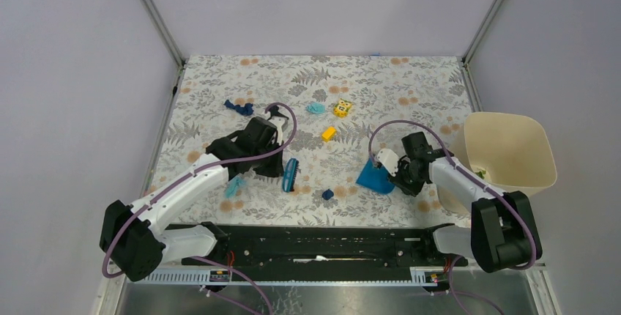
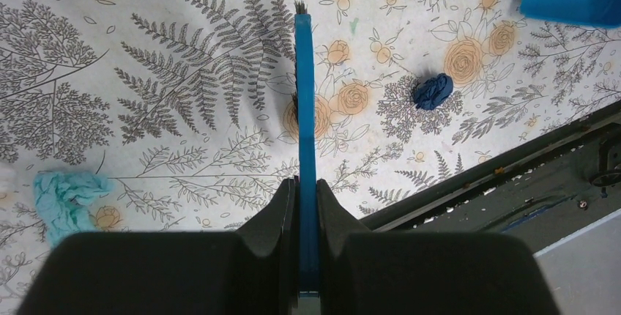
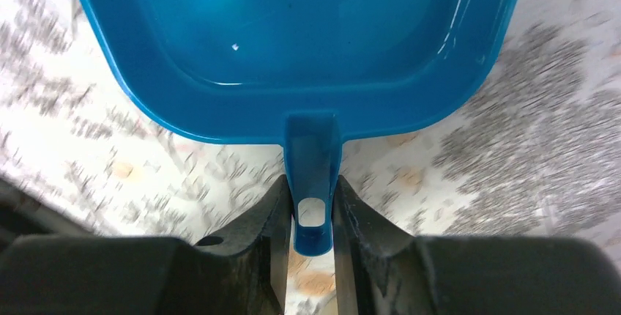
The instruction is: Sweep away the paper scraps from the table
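Observation:
My left gripper (image 1: 280,167) (image 2: 306,192) is shut on the thin blue brush (image 1: 291,174) (image 2: 305,110), which points down at the table (image 1: 410,80). My right gripper (image 1: 398,172) (image 3: 311,209) has both fingers pressed against the handle of the blue dustpan (image 1: 375,176) (image 3: 293,36), which lies low over the cloth. Paper scraps lie scattered: a dark blue wad (image 1: 327,194) (image 2: 433,90) between brush and dustpan, a light cyan wad (image 1: 234,185) (image 2: 66,194) under my left arm, and another dark blue wad (image 1: 239,106) and cyan wad (image 1: 316,108) farther back.
A cream bin (image 1: 527,146) stands at the table's right edge with a green bit (image 1: 480,173) inside. A yellow block (image 1: 329,133) and a small yellow patterned toy (image 1: 342,108) lie mid-table. The black rail (image 1: 322,245) runs along the near edge.

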Controlling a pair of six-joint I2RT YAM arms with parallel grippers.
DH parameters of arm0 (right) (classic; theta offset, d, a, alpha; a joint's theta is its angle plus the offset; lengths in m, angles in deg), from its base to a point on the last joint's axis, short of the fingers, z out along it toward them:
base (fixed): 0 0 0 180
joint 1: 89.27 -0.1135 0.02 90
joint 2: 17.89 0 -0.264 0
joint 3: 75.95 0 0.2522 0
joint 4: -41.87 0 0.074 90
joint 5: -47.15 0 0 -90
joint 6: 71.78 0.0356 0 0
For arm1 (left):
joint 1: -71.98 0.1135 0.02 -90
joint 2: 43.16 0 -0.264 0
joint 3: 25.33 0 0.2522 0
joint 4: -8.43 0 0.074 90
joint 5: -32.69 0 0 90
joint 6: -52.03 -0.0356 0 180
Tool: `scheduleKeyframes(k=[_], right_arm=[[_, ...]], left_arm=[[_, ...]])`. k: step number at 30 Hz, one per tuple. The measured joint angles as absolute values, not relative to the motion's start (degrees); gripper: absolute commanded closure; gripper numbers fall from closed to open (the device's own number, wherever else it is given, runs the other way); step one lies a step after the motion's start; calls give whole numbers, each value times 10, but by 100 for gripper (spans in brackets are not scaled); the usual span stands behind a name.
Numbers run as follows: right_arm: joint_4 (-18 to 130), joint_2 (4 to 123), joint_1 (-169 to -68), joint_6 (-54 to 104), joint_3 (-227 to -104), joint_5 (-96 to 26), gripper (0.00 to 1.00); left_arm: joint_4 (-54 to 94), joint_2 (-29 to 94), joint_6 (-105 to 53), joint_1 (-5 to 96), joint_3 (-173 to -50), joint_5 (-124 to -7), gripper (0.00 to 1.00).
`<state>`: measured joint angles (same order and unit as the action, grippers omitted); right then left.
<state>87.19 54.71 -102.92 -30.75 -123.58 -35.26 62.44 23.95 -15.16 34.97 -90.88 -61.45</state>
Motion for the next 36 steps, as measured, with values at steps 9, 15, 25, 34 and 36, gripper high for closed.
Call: scheduleKeyframes(k=[9,15,25,34,36], right_arm=[[1071,508,-1038,-359,-1303,-370,92],[1153,497,-1101,-375,-1329,-413,93],[1114,556,-1200,-293,-1337,-485,99],[1061,599,-1305,-228,-1344,-526,100],[1059,610,-1330,-218,-1339,-528,100]], left_arm=[[703,242,-166,350,-981,-593,100],[760,287,-175,350,-1025,-595,100],[764,342,-149,350,-1010,-653,100],[611,353,-79,344,-935,-785,100],[575,362,-69,340,-927,-806,100]])
